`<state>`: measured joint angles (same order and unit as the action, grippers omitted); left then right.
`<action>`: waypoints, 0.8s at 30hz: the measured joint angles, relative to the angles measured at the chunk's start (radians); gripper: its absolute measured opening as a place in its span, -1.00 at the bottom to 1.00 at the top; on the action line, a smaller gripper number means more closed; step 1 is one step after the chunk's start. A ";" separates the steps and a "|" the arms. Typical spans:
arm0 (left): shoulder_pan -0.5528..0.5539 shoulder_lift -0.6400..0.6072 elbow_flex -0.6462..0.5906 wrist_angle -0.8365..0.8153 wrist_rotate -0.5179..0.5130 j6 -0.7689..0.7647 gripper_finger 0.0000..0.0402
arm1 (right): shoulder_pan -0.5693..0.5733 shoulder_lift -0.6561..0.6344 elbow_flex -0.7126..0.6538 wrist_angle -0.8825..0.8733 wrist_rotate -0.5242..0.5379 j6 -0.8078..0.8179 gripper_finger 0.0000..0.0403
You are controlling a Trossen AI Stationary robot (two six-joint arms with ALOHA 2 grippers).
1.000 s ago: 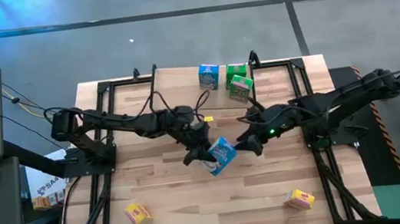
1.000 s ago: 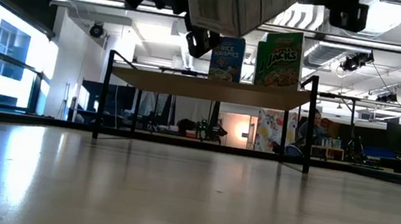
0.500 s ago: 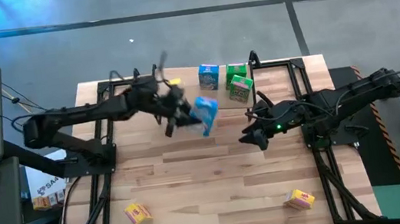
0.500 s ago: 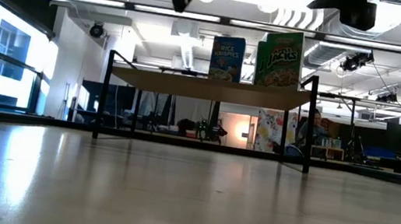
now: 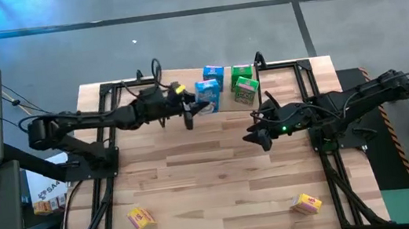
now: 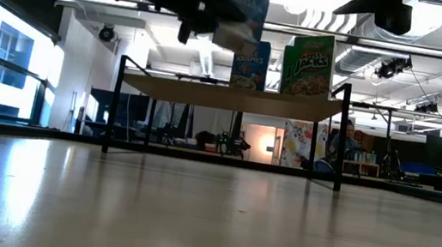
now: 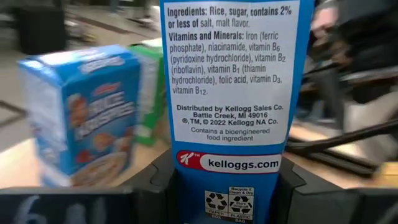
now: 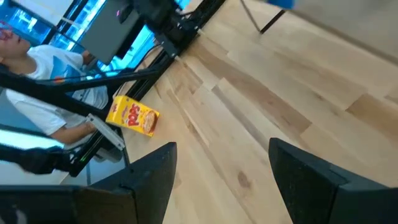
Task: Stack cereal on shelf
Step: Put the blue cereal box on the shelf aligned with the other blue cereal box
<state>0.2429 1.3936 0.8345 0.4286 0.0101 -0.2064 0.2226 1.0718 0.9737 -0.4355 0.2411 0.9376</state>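
My left gripper [image 5: 196, 104] [image 7: 230, 190] is shut on a blue cereal box [image 5: 207, 93] [image 6: 246, 13], held in the air at the shelf [image 6: 191, 92] on the table's far side. A second blue box [image 5: 214, 75] [image 7: 81, 118] stands on the shelf plank on its base. Beside it stand two green boxes [image 5: 244, 84] [image 6: 308, 64]. Two yellow boxes [image 5: 140, 217] [image 5: 306, 204] lie on the table near its near edge. My right gripper [image 5: 258, 136] [image 8: 221, 168] hangs open above the table's middle right, touching nothing. My left gripper pinches the blue box between its two fingers [image 7: 158, 183], one on each broad face, at the end nearest the wrist [image 7: 230, 205]. The fingers reach in roughly level from the table's left. The box is lifted clear and sits tilted, higher than the boxes on the shelf.
Black metal frames [image 5: 101, 199] run along the table's left and right sides. The shelf's thin black legs [image 6: 114, 104] stand on the table's far part. Bare wood [image 5: 214, 184] lies between the two yellow boxes. A person in a white shirt [image 8: 43, 93] is beyond the table.
My left gripper has carried the blue box from above the table's middle toward the far edge, to the shelf beside the other blue box, turning it on the way. My right gripper has drawn back slightly from the box and stayed near the middle right.
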 joint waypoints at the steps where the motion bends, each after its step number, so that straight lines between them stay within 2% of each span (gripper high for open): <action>1: -0.011 0.017 0.000 0.013 -0.036 0.016 -0.36 | 0.000 0.000 0.000 0.002 0.019 -0.002 0.25; 7: -0.045 0.119 0.000 0.145 -0.160 0.060 -0.36 | 0.000 0.000 0.000 0.037 0.097 -0.028 0.25; 11: -0.042 0.166 0.000 0.177 -0.226 0.062 -0.36 | 0.000 0.000 0.000 0.054 0.111 -0.045 0.25; 24: -0.050 0.264 0.001 0.280 -0.238 0.074 -0.36 | 0.000 0.000 0.000 0.052 0.149 -0.057 0.25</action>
<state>0.1925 1.6571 0.8356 0.7081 -0.2275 -0.1321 0.2230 1.0721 0.9737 -0.3830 0.3900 0.8810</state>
